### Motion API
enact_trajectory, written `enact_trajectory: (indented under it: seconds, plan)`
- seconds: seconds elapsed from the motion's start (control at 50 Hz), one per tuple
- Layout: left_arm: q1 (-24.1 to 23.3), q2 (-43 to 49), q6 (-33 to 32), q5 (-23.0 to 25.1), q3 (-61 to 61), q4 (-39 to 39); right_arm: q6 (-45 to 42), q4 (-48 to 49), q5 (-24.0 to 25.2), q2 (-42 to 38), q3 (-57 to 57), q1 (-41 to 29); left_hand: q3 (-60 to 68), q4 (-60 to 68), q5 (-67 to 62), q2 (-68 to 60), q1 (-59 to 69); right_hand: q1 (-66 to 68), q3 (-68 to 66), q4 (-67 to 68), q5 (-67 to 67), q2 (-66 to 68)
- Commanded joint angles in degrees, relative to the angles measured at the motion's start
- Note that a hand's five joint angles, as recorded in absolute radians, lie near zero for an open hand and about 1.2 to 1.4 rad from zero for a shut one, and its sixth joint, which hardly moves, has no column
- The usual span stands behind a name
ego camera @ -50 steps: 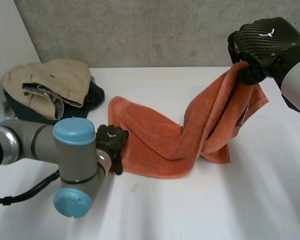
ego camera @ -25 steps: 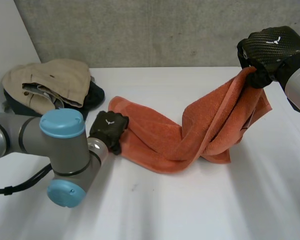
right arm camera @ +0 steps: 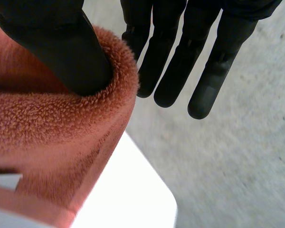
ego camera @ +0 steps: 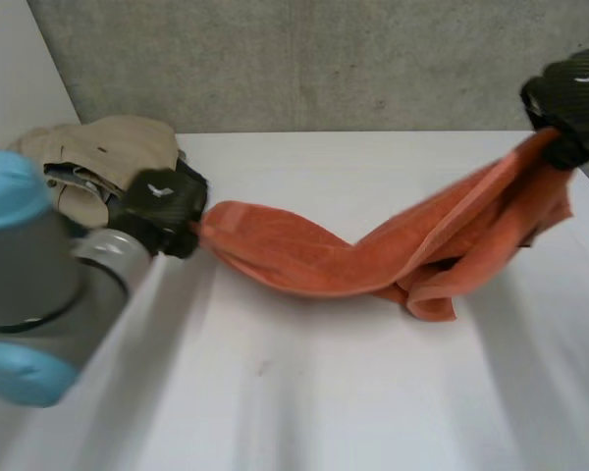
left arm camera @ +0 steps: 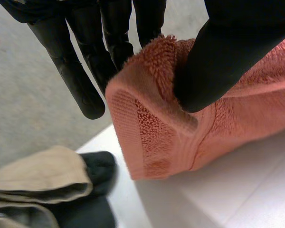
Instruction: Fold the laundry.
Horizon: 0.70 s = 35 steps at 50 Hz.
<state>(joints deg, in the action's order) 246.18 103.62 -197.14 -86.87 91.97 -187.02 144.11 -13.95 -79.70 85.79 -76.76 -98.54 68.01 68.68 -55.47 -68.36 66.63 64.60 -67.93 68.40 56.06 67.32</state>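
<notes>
An orange towel point(ego camera: 373, 257) stretches across the white table point(ego camera: 324, 392), twisted and sagging in its middle. My left hand point(ego camera: 162, 204) pinches the towel's left corner point(left arm camera: 147, 128) between its thumb point(left arm camera: 218, 61) and fingers point(left arm camera: 109, 33), lifted well above the table. Up at the far right, my right hand point(ego camera: 572, 98) grips the opposite end point(right arm camera: 52, 137), with its thumb point(right arm camera: 57, 47) pressed into the terry against the fingers point(right arm camera: 175, 61). A loose fold of the towel point(ego camera: 432, 294) hangs down to the table below the right hand.
A pile of clothes, beige point(ego camera: 98, 157) on top of dark point(ego camera: 187, 182), lies at the table's back left, right behind my left hand. In the left wrist view the pile point(left arm camera: 42, 185) sits below the held corner. A grey wall point(ego camera: 294, 59) stands behind the table.
My left hand closed on the towel's left corner and pulled it up and to the left. My right hand moved further right with its end, drawing the towel out long.
</notes>
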Motion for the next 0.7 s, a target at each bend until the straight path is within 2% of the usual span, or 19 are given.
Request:
enact_trajectory:
  seconds: [0.02,0.1,0.16,0.22,0.28,0.38,0.44,0.48,0.52,0.54,0.62,0.7]
  plan:
    - [5.5,-15.5,-3.3,6.6,5.9,10.3,-19.3,-12.1,2.4,-1.1,-1.8,7.2,12.0,11.3,-14.5,-11.6,13.4,15.4,-12.1,11.6,13.9,12.7]
    - [8.5,-14.6,-6.5,9.7,6.6,18.1,-25.1,-14.7,2.8,-5.4,-5.1,7.6,12.0,11.3,-14.5,-11.6,13.4,15.4,-12.1,11.6,13.9,12.7]
    - [9.3,-9.4,-8.1,10.2,5.9,22.2,-26.5,-13.0,2.8,-10.6,-6.6,6.4,12.0,11.3,-14.5,-11.6,13.4,15.4,-12.1,11.6,13.9,12.7]
    - [9.3,-3.8,-8.6,9.8,3.2,20.9,-26.3,-8.5,2.1,-16.6,-5.4,4.7,12.0,11.3,-14.5,-11.6,13.4,15.4,-12.1,11.6,13.9,12.7]
    - [9.0,4.6,-8.7,8.6,-2.9,16.5,-25.0,-4.2,0.3,-20.7,-2.4,3.2,12.0,11.3,-14.5,-11.6,13.4,15.4,-12.1,11.6,13.9,12.7]
    - [7.5,15.6,-8.0,4.7,-21.5,7.1,-19.8,7.7,-5.5,-28.4,12.3,0.3,12.0,11.3,-14.5,-11.6,13.4,15.4,-12.1,11.6,13.9,12.7]
    - [7.6,17.7,-6.9,2.9,-29.6,2.4,-17.2,14.1,-7.3,-30.1,19.6,0.1,12.0,11.3,-14.5,-11.6,13.4,15.4,-12.1,11.6,13.9,12.7]
    - [8.0,18.4,-5.8,1.4,-36.4,-3.3,-14.0,22.1,-7.9,-30.3,24.8,0.5,12.0,11.3,-14.5,-11.6,13.4,15.4,-12.1,11.6,13.9,12.7]
    - [8.5,18.2,-4.3,1.0,-39.1,-7.7,-11.6,28.4,-7.9,-30.0,26.0,1.0,12.0,11.3,-14.5,-11.6,13.4,15.4,-12.1,11.6,13.9,12.7]
    - [8.9,17.6,-2.3,0.8,-40.7,-12.5,-8.8,36.3,-7.8,-29.0,26.1,1.5,12.0,11.3,-14.5,-11.6,13.4,15.4,-12.1,11.6,13.9,12.7]
    - [9.4,16.1,2.8,1.0,-41.7,-20.6,-2.5,51.4,-7.2,-26.0,22.6,2.3,12.0,11.3,-14.5,-11.6,13.4,15.4,-12.1,11.6,13.9,12.7]
    - [9.6,15.1,4.4,2.0,-40.1,-17.5,-0.2,54.5,-4.3,-24.2,18.0,2.7,12.0,11.3,-14.5,-11.6,13.4,15.4,-12.1,11.6,13.9,12.7]
